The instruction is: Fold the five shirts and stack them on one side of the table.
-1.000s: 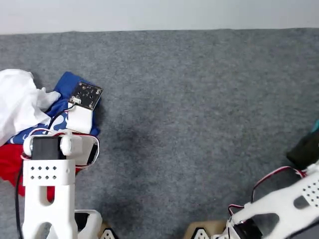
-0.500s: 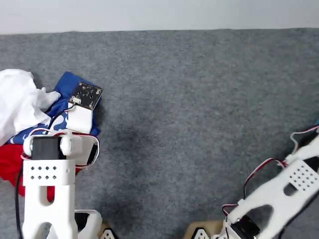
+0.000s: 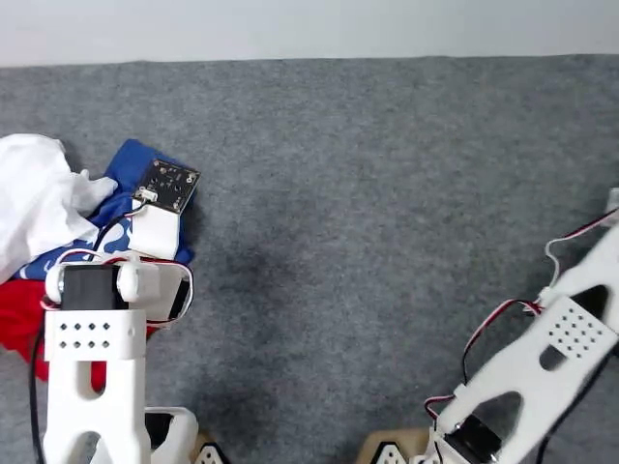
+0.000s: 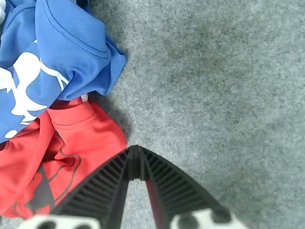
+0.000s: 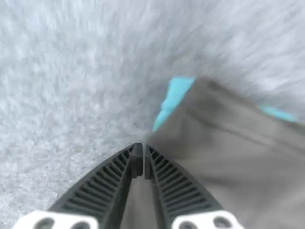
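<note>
A pile of shirts lies at the table's left side: a white shirt [image 3: 34,198], a blue shirt [image 3: 131,164] with white print and a red shirt [image 3: 17,324]. My left arm [image 3: 92,329] stands over this pile. In the left wrist view my left gripper [image 4: 138,151] is shut and empty, its tips over the grey mat at the edge of the red shirt [image 4: 62,157], with the blue shirt [image 4: 57,57] just beyond. My right gripper [image 5: 138,148] is shut, its tips at the edge of a grey-brown shirt [image 5: 228,138] that lies on a turquoise shirt [image 5: 174,98].
A grey felt mat [image 3: 368,193] covers the whole table, with open room across its middle and back. My right arm [image 3: 556,338] stretches to the table's right edge. A pale wall runs along the back.
My right arm has swung in from the right edge and farther back, now covering the dark shirt that showed there. The left arm and the shirt pile have not moved.
</note>
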